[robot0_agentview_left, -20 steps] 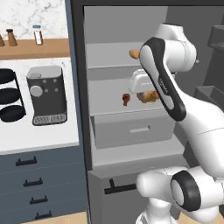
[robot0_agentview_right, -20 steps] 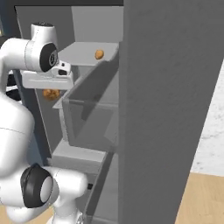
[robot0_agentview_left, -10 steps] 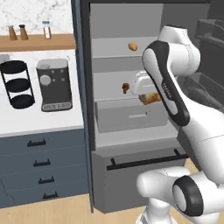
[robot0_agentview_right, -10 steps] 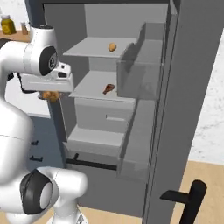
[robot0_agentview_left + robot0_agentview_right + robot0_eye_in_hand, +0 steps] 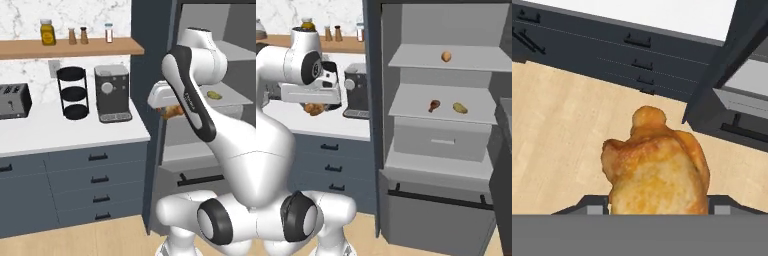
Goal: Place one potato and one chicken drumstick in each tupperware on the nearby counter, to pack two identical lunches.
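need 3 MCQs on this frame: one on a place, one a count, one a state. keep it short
1. Where does the loose chicken drumstick lie?
A. top fridge shelf
B. middle fridge shelf, beside a potato
C. counter

2. How many potatoes sit in the open fridge?
A. one
B. two
C. four

3. What is the gripper doing?
A. hanging open and empty
B. shut on a potato
C. shut on a held drumstick

Answers:
1 B, the right base view shows it left of the yellowish potato.
2 B, one on the top shelf, one on the middle shelf.
3 C, the hand view shows the golden club-shaped piece between the fingers.
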Controlling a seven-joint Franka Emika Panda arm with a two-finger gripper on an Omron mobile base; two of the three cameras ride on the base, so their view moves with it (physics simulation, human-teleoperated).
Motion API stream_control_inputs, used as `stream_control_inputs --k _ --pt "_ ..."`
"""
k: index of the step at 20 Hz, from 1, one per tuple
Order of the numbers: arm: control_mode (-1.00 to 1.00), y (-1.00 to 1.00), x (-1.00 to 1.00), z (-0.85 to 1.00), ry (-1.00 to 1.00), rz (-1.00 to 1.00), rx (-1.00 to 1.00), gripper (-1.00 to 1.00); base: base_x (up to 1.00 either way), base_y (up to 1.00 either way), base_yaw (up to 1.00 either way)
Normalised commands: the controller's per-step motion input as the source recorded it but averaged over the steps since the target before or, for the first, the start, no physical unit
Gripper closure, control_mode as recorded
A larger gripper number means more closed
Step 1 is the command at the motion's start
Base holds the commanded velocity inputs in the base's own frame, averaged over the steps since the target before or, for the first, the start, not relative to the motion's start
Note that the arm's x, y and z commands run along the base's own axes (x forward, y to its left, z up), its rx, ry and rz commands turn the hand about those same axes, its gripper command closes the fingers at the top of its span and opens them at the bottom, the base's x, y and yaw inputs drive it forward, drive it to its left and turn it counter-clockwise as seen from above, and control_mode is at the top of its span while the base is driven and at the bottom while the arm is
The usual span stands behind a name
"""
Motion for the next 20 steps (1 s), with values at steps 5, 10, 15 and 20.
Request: stream_control_inputs --k 5,10,15,20 --pt "1.0 0.0 0.0 0.0 0.0 0.0 0.0 1.0 0.34 1.0 -0.01" --pt "1.0 0.0 0.0 0.0 0.0 0.0 0.0 1.0 0.48 1.0 -0.07" --pt "1.0 0.0 0.0 0.0 0.0 0.0 0.0 1.0 0.61 1.0 -0.08" --pt "1.0 0.0 0.0 0.0 0.0 0.0 0.0 1.0 0.44 1.0 -0.05"
